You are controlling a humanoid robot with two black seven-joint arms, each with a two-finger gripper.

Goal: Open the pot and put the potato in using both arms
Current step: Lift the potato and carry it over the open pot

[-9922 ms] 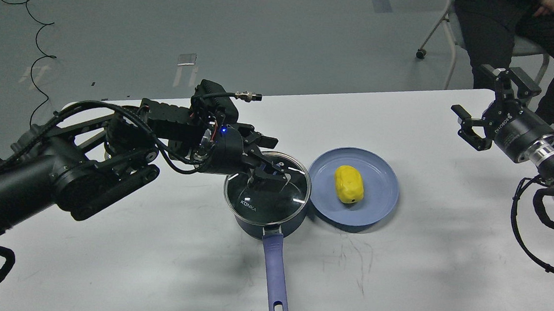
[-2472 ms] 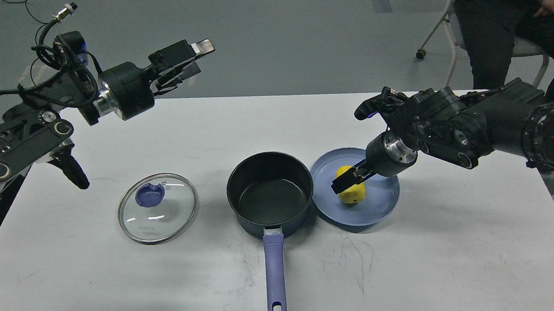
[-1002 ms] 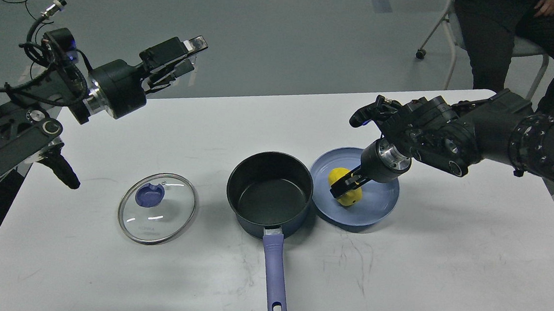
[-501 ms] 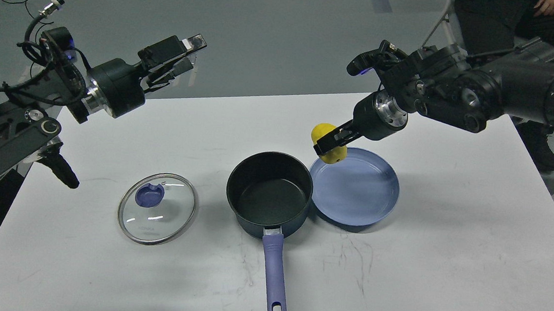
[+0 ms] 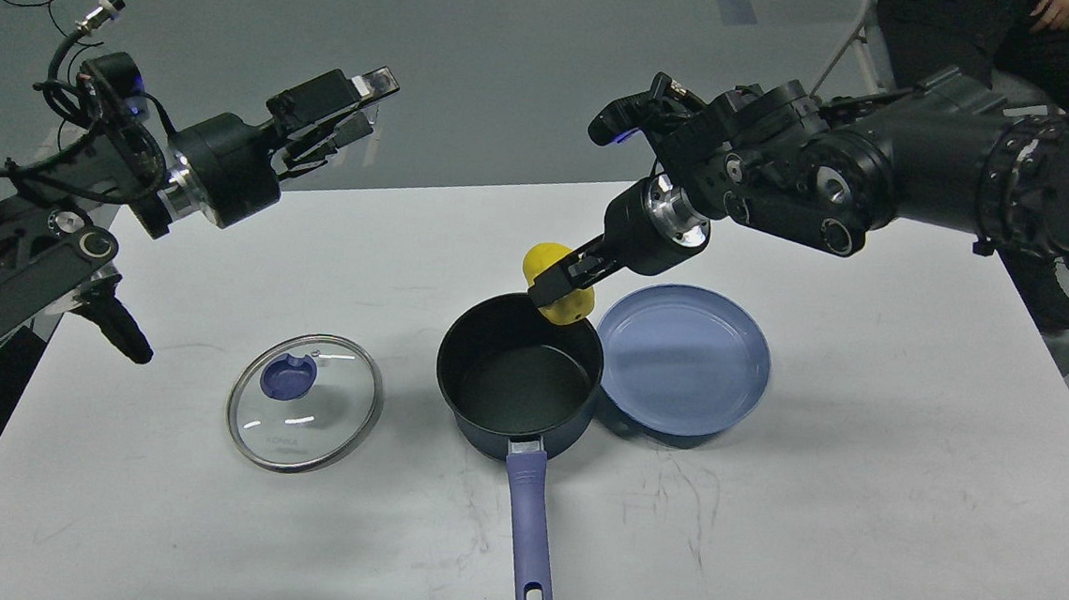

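The dark blue pot [image 5: 518, 402] stands open at the table's middle, its purple handle [image 5: 529, 544] pointing toward me. Its glass lid [image 5: 305, 400] lies flat on the table to the pot's left. My right gripper [image 5: 562, 281] is shut on the yellow potato [image 5: 556, 287] and holds it in the air over the pot's far right rim. My left gripper [image 5: 352, 110] is open and empty, raised above the table's far left edge.
An empty blue plate [image 5: 684, 359] sits right beside the pot on its right. A seated person and a chair [image 5: 984, 58] are behind the table's far right corner. Cables lie on the floor at the far left.
My right gripper closed on the potato on the plate, lifted it and carried it left to above the pot's rim. The left arm has put the pot's lid on the table and risen.
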